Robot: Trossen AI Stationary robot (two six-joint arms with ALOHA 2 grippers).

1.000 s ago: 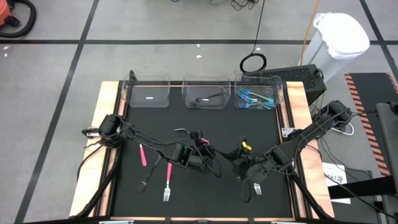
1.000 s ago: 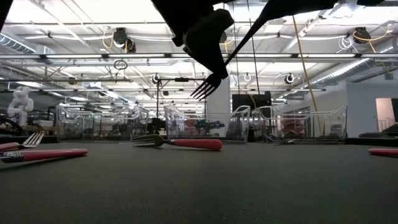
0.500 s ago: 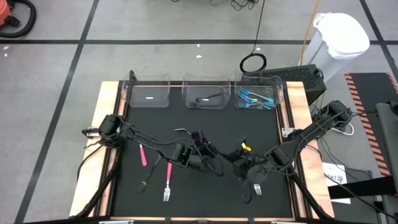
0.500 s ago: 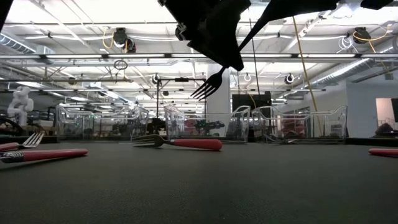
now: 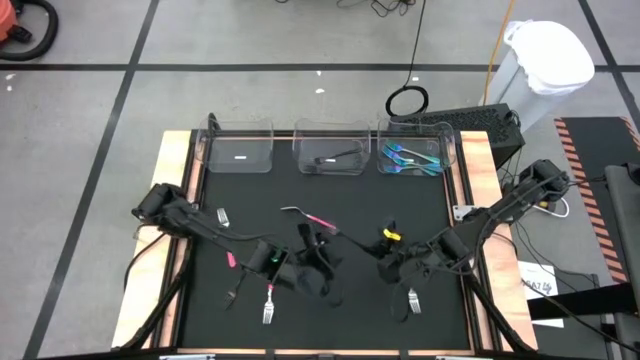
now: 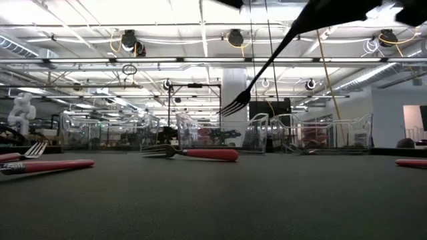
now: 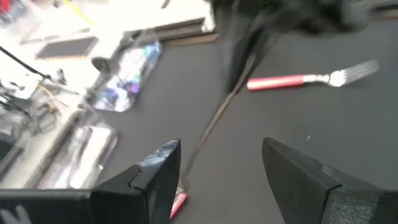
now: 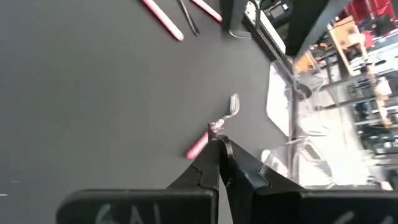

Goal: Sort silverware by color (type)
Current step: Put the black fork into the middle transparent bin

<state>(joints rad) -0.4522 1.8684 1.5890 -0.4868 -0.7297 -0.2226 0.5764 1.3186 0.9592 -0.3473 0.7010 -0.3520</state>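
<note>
From above, the left gripper [image 5: 312, 262] hung over the dark mat [image 5: 420, 200] near a pink-handled fork [image 5: 269, 298].

At table level, a slim black fork [image 6: 261, 79] hung in the air, tines down.

The left wrist showed its fingers [image 7: 155, 171] spread, empty.

The right gripper [image 8: 222, 151] was pinched on the black fork.

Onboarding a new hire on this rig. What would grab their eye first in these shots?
The black fork hanging tines-down in mid-air, pinched at its handle by the right gripper over the mat's middle. Next, the left gripper, open just beside it near the front. Then the pink-handled forks scattered on the black mat, and the three clear bins along the far edge.
</note>
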